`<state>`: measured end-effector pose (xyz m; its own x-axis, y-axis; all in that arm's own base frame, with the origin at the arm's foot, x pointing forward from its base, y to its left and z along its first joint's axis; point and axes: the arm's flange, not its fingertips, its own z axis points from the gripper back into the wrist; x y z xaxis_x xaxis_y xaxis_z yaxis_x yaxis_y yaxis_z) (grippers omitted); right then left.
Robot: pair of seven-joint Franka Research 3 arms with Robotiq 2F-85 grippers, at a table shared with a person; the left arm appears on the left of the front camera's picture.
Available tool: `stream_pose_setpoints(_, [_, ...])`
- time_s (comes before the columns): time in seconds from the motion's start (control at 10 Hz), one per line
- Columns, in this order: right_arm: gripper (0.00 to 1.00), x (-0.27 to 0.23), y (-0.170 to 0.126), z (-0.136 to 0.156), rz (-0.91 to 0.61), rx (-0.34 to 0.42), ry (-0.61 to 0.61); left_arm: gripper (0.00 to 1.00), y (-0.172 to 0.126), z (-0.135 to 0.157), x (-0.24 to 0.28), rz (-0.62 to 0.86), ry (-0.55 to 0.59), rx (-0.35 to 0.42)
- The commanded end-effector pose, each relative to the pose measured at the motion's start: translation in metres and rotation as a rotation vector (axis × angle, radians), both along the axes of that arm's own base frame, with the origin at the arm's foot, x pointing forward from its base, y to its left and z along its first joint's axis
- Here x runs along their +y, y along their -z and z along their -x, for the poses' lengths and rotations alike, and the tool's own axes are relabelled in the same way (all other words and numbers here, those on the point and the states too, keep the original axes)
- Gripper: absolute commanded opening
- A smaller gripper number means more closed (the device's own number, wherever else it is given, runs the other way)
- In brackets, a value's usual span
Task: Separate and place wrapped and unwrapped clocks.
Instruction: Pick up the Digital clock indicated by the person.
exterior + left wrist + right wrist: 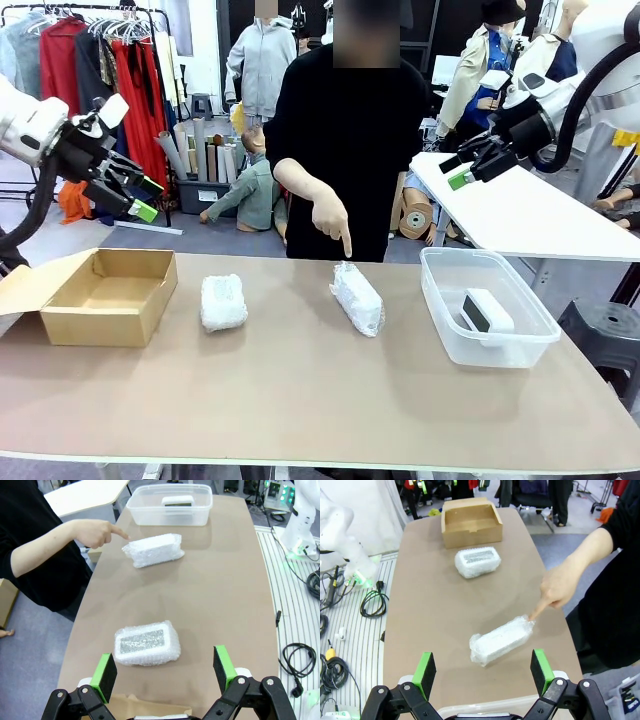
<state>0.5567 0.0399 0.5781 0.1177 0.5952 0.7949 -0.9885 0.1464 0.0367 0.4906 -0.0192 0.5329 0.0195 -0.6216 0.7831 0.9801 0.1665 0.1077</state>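
Two wrapped clocks lie on the brown table: one bundle (223,302) (146,643) (477,561) left of centre, a longer one (357,297) (153,550) (501,641) in the middle. A person's hand (330,220) (95,532) (559,586) points a finger at the longer bundle. The unwrapped white clock (486,311) (177,501) with a dark screen lies inside the clear plastic tub (450,335) (140,510). My left gripper (145,198) (165,672) hangs open high above the table's left end. My right gripper (455,171) (483,672) is open, raised above the right side.
An open cardboard box (95,312) (470,530) stands at the table's left end. A white side table (530,215) is behind the tub. Clothing racks and rolls stand behind the person. Cables lie on the floor (370,602) beside the table.
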Motion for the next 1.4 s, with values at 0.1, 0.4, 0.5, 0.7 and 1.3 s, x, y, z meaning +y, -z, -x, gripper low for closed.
stream_pose_setpoints(0.1, [1.00, 0.000, -0.001, 0.000, -0.002, -0.002, 0.000, 1.00, 0.000, 0.000, 0.000, 0.000, 0.000, 0.000])
stream_pose_setpoints(0.4, [1.00, 0.000, -0.001, 0.000, -0.002, -0.002, 0.000, 1.00, -0.013, 0.001, -0.024, -0.052, -0.030, 0.068])
stream_pose_setpoints(0.5, [1.00, 0.000, -0.001, 0.000, -0.002, -0.002, 0.000, 1.00, -0.019, 0.003, -0.035, -0.059, -0.072, 0.099])
stream_pose_setpoints(0.7, [1.00, 0.000, -0.001, 0.000, -0.002, -0.002, 0.000, 1.00, -0.031, 0.003, -0.051, -0.073, -0.134, 0.148])
stream_pose_setpoints(1.3, [1.00, 0.000, -0.001, 0.000, -0.002, -0.002, 0.000, 1.00, -0.029, 0.000, -0.141, -0.181, -0.318, 0.257])
